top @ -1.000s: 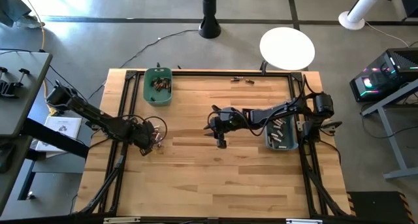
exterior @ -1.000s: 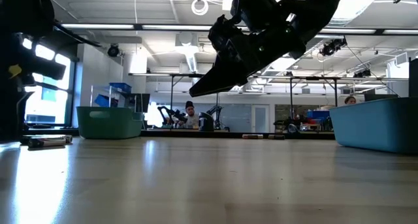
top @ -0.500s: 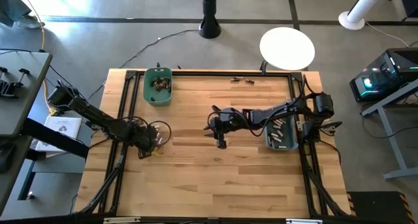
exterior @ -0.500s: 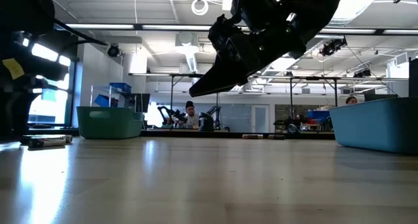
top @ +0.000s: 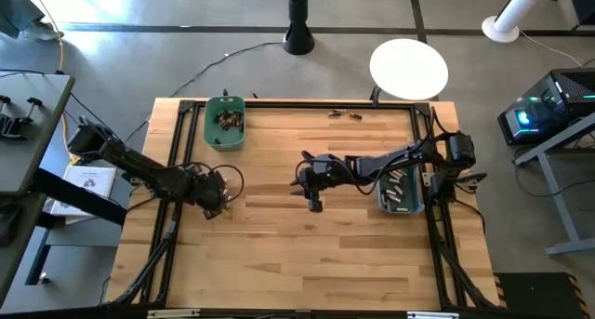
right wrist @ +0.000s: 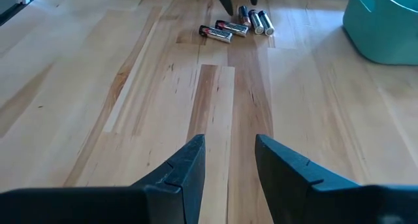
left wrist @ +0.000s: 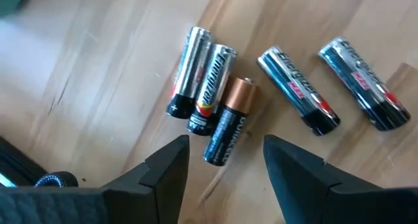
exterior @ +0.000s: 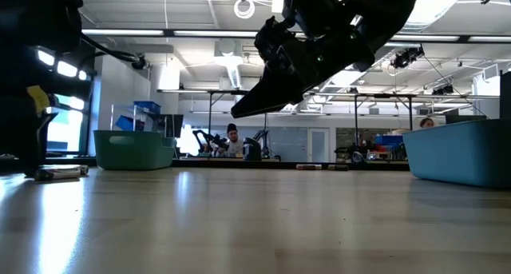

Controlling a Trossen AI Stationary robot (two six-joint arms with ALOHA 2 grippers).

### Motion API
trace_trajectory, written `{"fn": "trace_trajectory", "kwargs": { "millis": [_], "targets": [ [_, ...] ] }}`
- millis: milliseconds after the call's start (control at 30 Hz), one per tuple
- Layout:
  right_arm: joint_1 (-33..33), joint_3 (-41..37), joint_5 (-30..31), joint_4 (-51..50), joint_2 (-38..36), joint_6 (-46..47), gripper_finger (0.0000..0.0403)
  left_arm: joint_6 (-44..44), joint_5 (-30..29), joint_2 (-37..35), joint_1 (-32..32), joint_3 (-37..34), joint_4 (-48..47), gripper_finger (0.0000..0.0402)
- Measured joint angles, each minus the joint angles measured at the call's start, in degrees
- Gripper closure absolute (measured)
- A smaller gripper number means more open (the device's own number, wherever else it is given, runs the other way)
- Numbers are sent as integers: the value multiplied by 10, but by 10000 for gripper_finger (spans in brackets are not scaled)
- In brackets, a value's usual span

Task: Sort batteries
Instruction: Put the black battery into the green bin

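Observation:
Several batteries lie flat on the wood under my left gripper point(left wrist: 225, 164), which is open and points down. A copper-and-dark battery point(left wrist: 228, 129) lies just ahead of the gap between the fingers. Two silvery ones point(left wrist: 199, 87) lie side by side beside it. Two more point(left wrist: 298, 90) lie a little apart. In the high view my left gripper point(top: 218, 199) stands at the table's left. My right gripper point(top: 314, 204) hangs open above the table's middle with nothing between its fingers point(right wrist: 191, 162). The same batteries point(right wrist: 235, 27) show far ahead of it.
A green bin point(top: 224, 123) holding batteries stands at the far left. A blue-grey bin point(top: 402, 190) holding batteries stands at the right, under the right arm. Two loose batteries point(top: 344, 114) lie near the far edge. A black frame point(top: 279, 103) runs round the table.

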Motion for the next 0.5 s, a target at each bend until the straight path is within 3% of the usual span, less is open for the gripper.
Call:
{"fn": "trace_trajectory", "kwargs": {
  "millis": [333,500],
  "targets": [
    [0,0,0,0,0,2,274,28,34,0,34,0,7,213],
    [2,0,0,0,0,2,274,31,24,0,38,0,14,213]
  ]
}}
